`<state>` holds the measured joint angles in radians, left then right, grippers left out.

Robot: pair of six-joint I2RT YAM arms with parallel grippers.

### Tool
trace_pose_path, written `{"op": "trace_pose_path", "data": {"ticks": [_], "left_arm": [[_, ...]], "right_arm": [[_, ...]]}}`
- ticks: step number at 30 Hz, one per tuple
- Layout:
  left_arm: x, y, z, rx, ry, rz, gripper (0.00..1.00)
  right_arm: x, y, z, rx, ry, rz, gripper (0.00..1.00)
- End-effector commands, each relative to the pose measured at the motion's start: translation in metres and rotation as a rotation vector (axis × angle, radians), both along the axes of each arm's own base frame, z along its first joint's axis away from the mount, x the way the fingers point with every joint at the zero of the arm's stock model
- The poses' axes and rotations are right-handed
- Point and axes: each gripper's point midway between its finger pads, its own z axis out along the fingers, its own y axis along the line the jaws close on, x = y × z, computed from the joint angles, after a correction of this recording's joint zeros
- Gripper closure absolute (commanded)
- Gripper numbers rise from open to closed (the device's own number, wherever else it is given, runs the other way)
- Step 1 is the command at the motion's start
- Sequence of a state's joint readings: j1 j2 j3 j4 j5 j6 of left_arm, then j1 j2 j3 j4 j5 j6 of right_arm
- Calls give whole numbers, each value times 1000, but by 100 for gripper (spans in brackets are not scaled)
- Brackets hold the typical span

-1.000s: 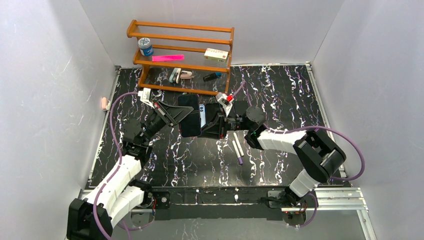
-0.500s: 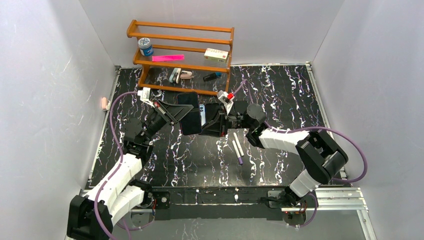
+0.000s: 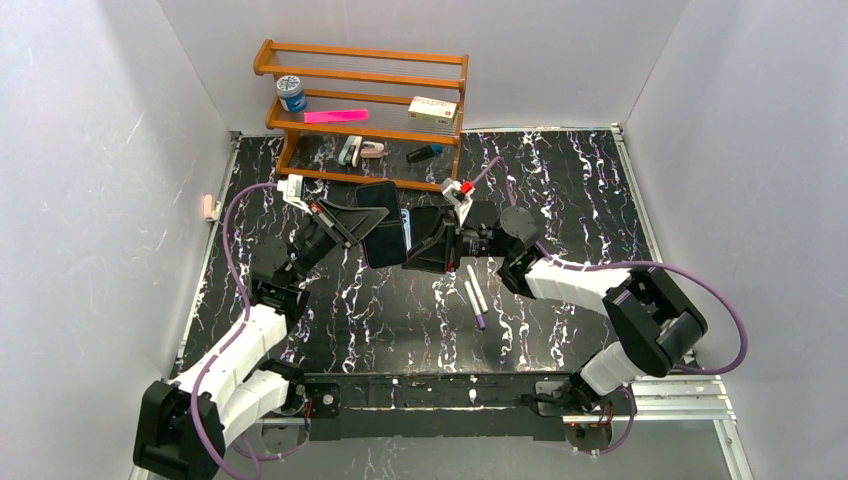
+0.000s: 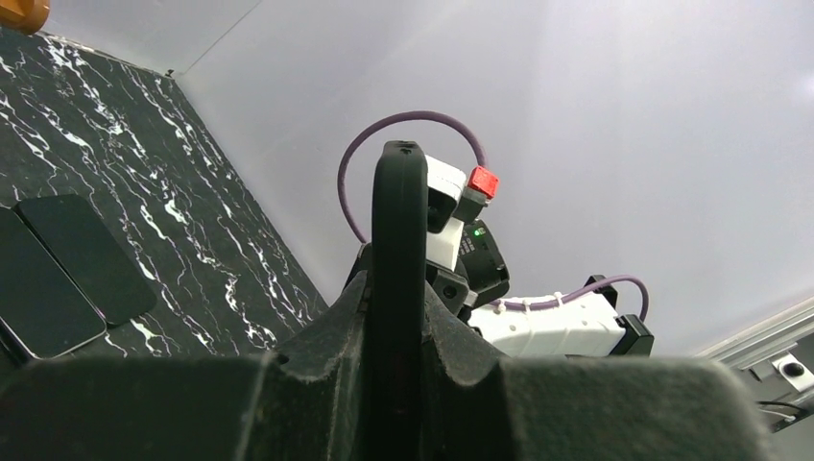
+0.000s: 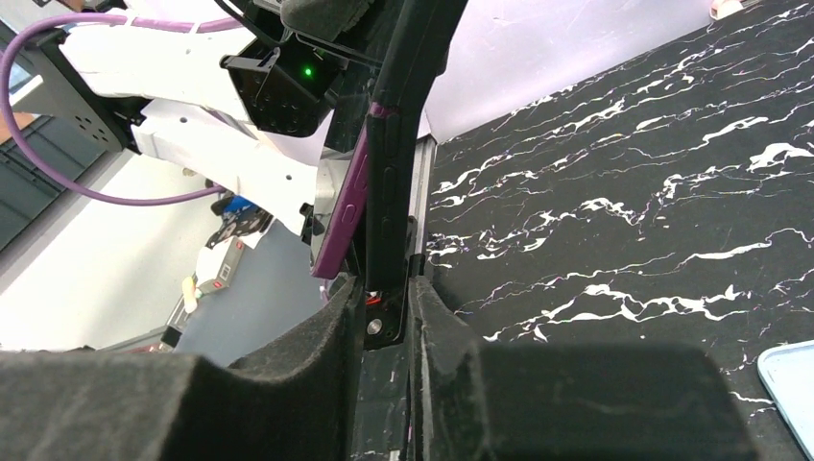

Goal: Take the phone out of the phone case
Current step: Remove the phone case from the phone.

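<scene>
Phone case (image 3: 383, 225) stands on edge above the middle of the table (image 3: 570, 200), held by the left hand alone. The left hand (image 3: 368, 228) comes at it from 8 o'clock and the right hand (image 3: 426, 247) from 3 o'clock. In the left wrist view the left hand (image 4: 398, 331) is clenched on the case (image 4: 398, 250), whose matte black edge rises straight up between the dark fingers (image 4: 317, 336). In the right wrist view the right hand (image 5: 388, 312) is open just short of the lower end of the case (image 5: 408, 106). The phone (image 5: 341, 206) shows there as a glossy purple edge with side buttons. It leans away from the black case toward 7 o'clock, with a narrow wedge of gap between the two, and meets the case at its upper end. How much of the phone sits inside the case cannot be told. Two white pens (image 3: 475, 295) lie on the table at 5 o'clock of the right hand, apart from it. A wooden rack (image 3: 360, 128) stands at 11 o'clock of the case, at the far edge. Two dark flat slabs (image 4: 84, 254) lie side by side on the table in the left wrist view.
</scene>
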<state>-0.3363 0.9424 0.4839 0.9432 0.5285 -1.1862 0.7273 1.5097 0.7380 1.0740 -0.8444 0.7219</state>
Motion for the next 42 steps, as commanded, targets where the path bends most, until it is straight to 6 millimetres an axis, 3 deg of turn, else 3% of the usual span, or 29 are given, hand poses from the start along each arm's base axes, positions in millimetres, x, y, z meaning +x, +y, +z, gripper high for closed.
{"op": "trace_pose_path", "data": {"ticks": [1,10,15,30,42], "left_arm": [[-30,-8,9,-7,-65,-91,100],[5,6,-4,30,-66,106,100],[16,9,-10,30,-37,145,100],[21,12,-3,3,-31,176,100],[12,11,9,-58,-35,138,100]], "right_arm": [[29,-10,38,104,-37,-158,68],[28,-28,26,-14,44,-261,53],[10,-28,34,5,129,-168,53],[-7,-12,23,18,307,-4,58],[-3,-6,17,25,339,15,58]]}}
